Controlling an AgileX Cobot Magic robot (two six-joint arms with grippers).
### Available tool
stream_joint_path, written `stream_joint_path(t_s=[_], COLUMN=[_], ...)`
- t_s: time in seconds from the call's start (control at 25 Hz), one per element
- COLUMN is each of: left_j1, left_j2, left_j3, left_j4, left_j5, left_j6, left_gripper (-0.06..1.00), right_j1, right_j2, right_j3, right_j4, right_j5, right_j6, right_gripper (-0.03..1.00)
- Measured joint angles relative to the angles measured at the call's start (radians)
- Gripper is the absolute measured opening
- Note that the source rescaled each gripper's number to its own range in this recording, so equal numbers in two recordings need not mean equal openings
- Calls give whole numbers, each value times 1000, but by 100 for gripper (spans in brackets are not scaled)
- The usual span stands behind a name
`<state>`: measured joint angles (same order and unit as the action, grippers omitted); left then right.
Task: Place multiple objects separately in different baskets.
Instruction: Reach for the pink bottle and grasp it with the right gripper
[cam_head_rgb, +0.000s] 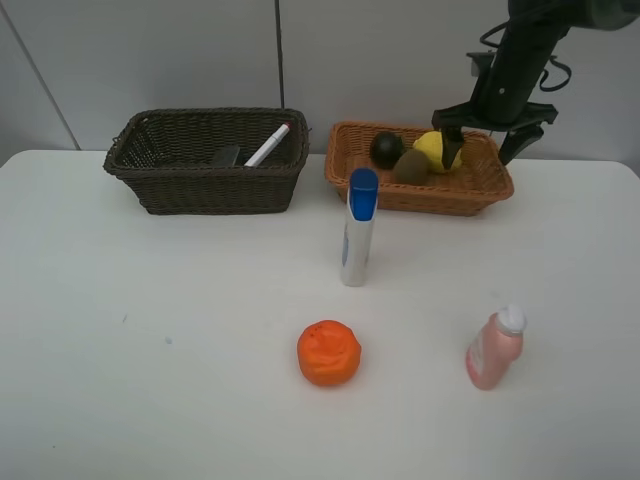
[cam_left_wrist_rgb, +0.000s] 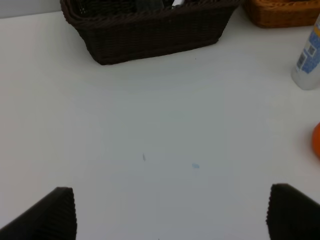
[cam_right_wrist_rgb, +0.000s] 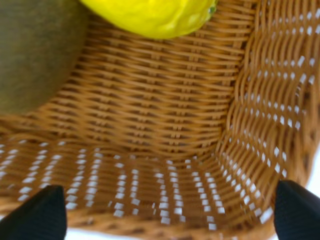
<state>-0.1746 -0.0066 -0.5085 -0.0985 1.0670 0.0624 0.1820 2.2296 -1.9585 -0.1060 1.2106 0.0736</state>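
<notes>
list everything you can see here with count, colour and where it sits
tall-sided wicker basket: 1, dark brown, back left
shallow wicker basket: 1, orange-tan, back right
marker pen: 1, white, red tip, dark basket
felt eraser: 1, black, dark basket
round mangosteen: 1, dark, tan basket
oval kiwi: 1, brown, tan basket
lemon: 1, yellow, tan basket
upright tube: 1, white, blue cap, table centre
orange fruit: 1, orange, table front
plastic bottle: 1, pink, white cap, front right
table: 1, white, under everything
left gripper: 1, black, open over bare table
right gripper: 1, black, open over tan basket
</notes>
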Motion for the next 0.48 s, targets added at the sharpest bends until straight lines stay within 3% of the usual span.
stream_joint_path(t_s=[0.2,0.48], left_j1=[0,0], left_j2=[0,0], left_j3=[0,0], left_j4=[0,0], left_j5=[0,0], left_j6=[0,0], left_gripper=[100,100], right_j1=[0,0], right_j2=[-168,-466], right_j3=[122,436], right_j4=[51,49], right_j5=[2,5], right_j6=[15,23], right_gripper=[98,98])
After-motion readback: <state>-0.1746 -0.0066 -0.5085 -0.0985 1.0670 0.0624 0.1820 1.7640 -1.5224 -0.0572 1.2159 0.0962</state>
